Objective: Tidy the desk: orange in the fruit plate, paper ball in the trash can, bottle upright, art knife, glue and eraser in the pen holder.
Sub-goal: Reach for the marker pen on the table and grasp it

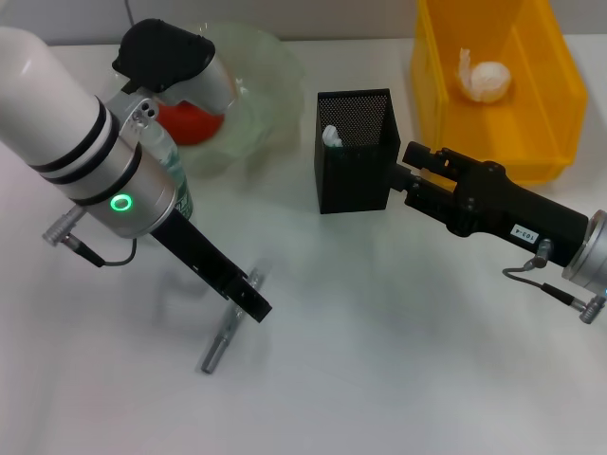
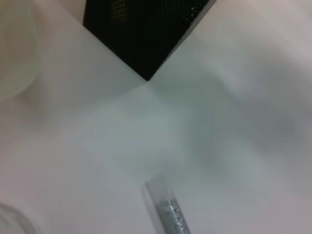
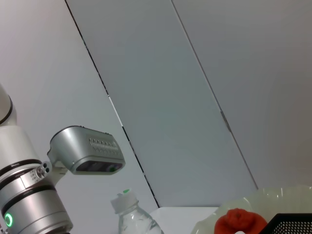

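Left pincer [image 1: 248, 296] is over the art knife [image 1: 220, 343]; right wrist shows bottle [image 3: 131, 214] upright.

On the white counter [image 1: 398, 332] the pen holder [image 1: 354, 152] stands in the middle, with something white inside. The right end effector [image 1: 410, 171] is just beside its right wall. The paper ball [image 1: 486, 80] lies in the trash can [image 1: 560, 104]. The orange [image 1: 190, 123] sits in the fruit plate [image 1: 256, 95]. The left end effector [image 1: 248, 294] is over a grey art knife [image 1: 220, 343].
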Motion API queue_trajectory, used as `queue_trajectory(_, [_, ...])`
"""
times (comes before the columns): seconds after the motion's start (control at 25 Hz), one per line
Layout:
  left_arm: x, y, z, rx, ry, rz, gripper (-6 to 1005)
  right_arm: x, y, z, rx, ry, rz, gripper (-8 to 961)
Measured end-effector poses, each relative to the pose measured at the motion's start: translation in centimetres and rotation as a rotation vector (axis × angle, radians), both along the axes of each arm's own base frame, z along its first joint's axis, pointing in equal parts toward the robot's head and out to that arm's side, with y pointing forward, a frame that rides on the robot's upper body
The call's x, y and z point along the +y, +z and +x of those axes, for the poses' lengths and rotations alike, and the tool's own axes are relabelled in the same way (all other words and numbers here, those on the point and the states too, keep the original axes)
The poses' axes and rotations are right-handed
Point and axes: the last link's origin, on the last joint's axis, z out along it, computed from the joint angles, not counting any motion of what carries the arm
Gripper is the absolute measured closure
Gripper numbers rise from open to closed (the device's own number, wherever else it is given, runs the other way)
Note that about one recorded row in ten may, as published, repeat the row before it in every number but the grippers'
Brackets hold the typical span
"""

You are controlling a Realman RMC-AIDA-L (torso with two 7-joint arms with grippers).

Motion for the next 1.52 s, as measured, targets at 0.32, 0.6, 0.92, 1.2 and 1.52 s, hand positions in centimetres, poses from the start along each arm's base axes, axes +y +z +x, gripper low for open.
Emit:
queue_trajectory(0.32, [0.7, -0.3, 0.6, -0.001, -0.027, 0.033, 217, 0.0, 0.0, 0.0, 0.000, -0.001, 0.001, 402])
queue_trajectory(0.6, [1.1, -0.5, 0.7, -0.004, -0.039, 0.054, 217, 0.0, 0.0, 0.0, -0.001, -0.002, 0.001, 402])
queue_trajectory(0.92, [1.1, -0.8, 0.6, 0.005, -0.066, 0.048, 217, 0.0, 0.0, 0.0, -0.002, -0.002, 0.001, 403])
queue_trajectory(1.2, [0.8, -0.9, 0.7, 0.018, -0.093, 0.018, 217, 0.0, 0.0, 0.0, -0.001, -0.002, -0.001, 403])
queue_trajectory(1.52, [0.6, -1.2, 0.1, 0.025, -0.072, 0.009, 217, 0.0, 0.0, 0.0, -0.001, -0.002, -0.001, 403])
